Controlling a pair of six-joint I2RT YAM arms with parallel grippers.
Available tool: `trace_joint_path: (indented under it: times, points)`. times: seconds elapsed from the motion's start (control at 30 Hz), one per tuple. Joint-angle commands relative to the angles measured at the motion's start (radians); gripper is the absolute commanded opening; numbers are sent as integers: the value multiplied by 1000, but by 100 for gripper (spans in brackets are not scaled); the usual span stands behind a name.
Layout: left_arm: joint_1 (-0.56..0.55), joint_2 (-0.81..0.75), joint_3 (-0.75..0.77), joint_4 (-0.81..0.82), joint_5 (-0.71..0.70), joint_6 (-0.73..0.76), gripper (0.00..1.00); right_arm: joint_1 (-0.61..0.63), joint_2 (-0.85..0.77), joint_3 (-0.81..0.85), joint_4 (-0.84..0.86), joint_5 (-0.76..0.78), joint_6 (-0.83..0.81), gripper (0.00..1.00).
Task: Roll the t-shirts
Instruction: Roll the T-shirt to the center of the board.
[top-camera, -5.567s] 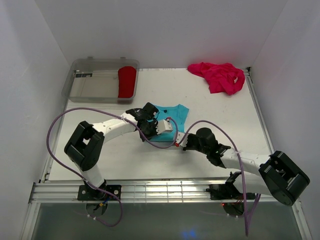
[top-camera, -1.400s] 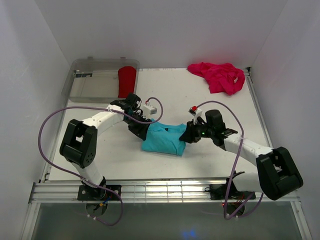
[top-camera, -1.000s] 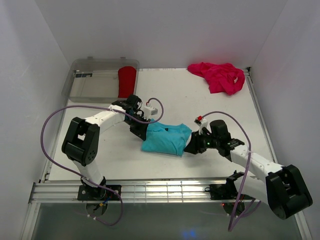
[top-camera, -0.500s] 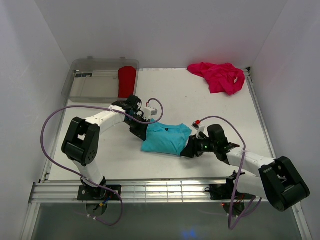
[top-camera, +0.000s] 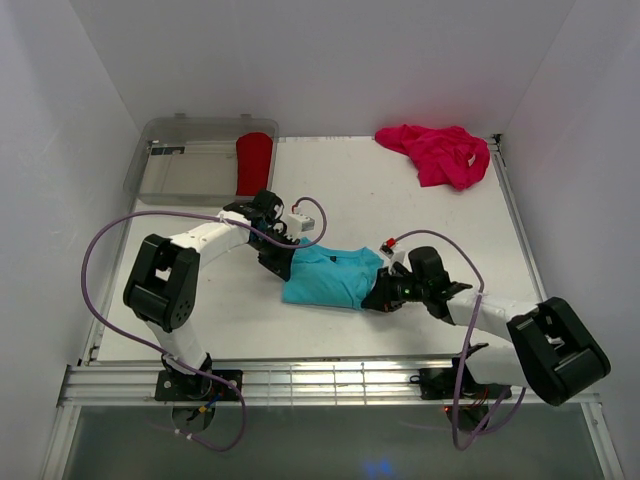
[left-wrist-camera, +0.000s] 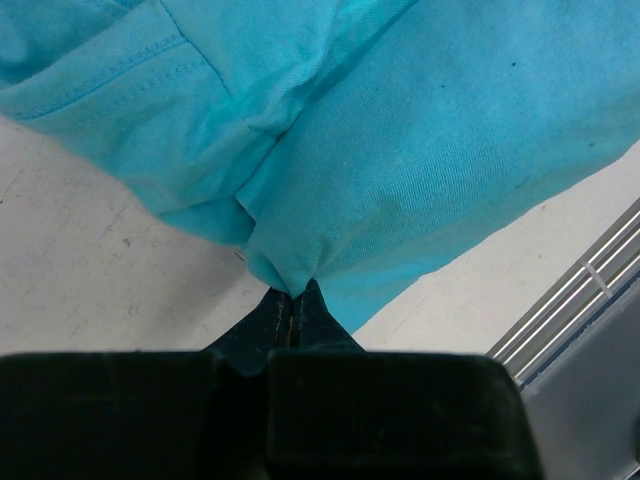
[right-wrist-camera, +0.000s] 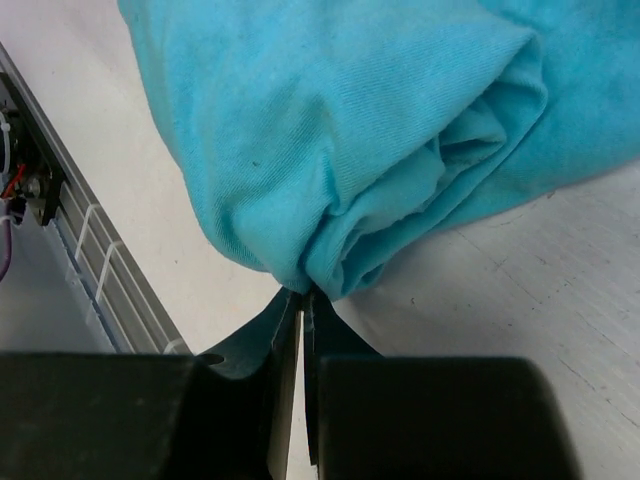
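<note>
The turquoise t-shirt (top-camera: 330, 275) lies folded in the middle of the table. My left gripper (top-camera: 281, 260) is shut on its left edge; in the left wrist view (left-wrist-camera: 296, 290) a pinch of the turquoise cloth (left-wrist-camera: 420, 140) sits between the closed tips. My right gripper (top-camera: 381, 293) is shut on the shirt's right end; in the right wrist view (right-wrist-camera: 302, 293) the tips pinch the folded layers of cloth (right-wrist-camera: 350, 130). The magenta t-shirt (top-camera: 440, 152) lies crumpled at the far right. The red t-shirt (top-camera: 254, 163) lies rolled in the bin.
A clear plastic bin (top-camera: 190, 170) stands at the far left corner and holds the red roll. Purple cables loop from both arms over the table. A metal rail (top-camera: 330, 380) runs along the near edge. White walls close in both sides.
The shirt was dragged nearer and laid out crosswise. In the last second my right gripper closed on the shirt's right end. My left gripper stayed on the left edge.
</note>
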Motion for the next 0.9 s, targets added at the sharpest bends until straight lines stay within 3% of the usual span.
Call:
trace_joint_path:
  times: [0.0, 0.27, 0.47, 0.7, 0.8, 0.87]
  points:
    - [10, -40, 0, 19, -38, 29, 0, 4, -68, 25, -44, 38, -55, 8]
    - [19, -44, 35, 15, -102, 69, 0, -38, -150, 46, -286, 76, -145, 8]
    - [20, -52, 29, 15, -113, 82, 0, -94, -174, 74, -375, 49, -179, 8]
    - [20, -58, 35, 13, -96, 89, 0, -95, -142, 98, -365, -3, -196, 8]
    - [20, -61, 37, 7, -32, 64, 0, -97, -124, 97, -329, -48, -172, 28]
    - [20, -69, 29, 4, 71, 38, 0, -97, -159, 115, -331, -21, -169, 34]
